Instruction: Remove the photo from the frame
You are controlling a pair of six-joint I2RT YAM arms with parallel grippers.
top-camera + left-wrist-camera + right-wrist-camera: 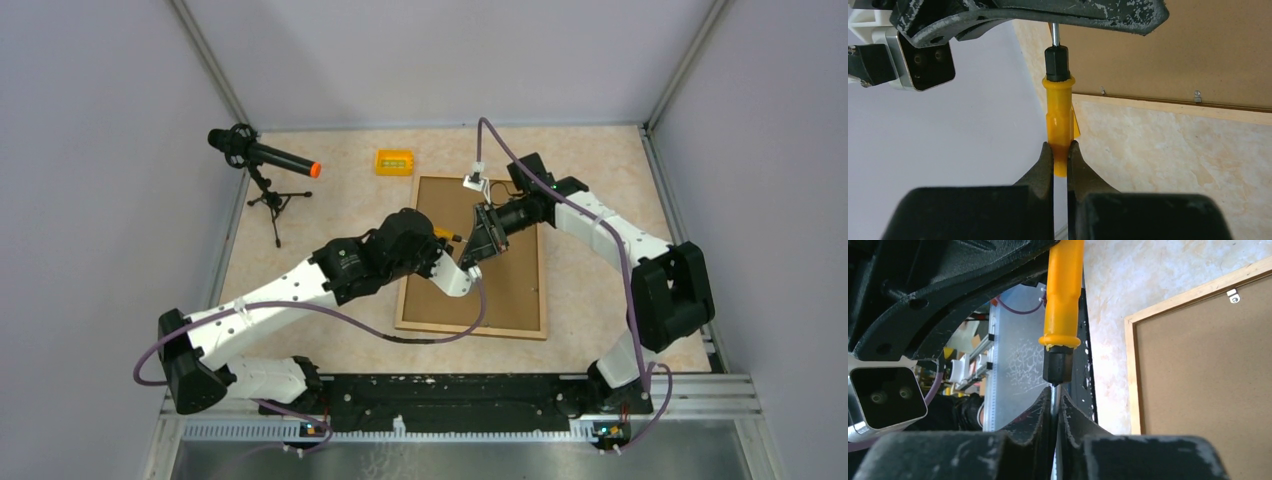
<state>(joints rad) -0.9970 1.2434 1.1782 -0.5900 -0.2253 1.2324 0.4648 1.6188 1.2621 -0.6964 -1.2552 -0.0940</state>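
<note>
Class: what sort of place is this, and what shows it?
Probably a robotics lab test cell: plain grey partition walls around a beige marbled tabletop, two white-and-black robot arms bolted to a metal rail, a black tripod telescope.

Bright even light, faint shadows, foreground perhaps blurred

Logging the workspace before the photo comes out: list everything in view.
frame: one, brown wooden rim and fibreboard back, lying back-up mid-table
screwdriver: one, yellow handle, black collar, metal shaft, held over the frame
telescope: one, black with orange tip, on a small tripod, far left
box: one, yellow, beyond the frame
table: one, beige marbled
left gripper: one, black, shut on the screwdriver's handle
right gripper: one, black, shut on the screwdriver's shaft
</note>
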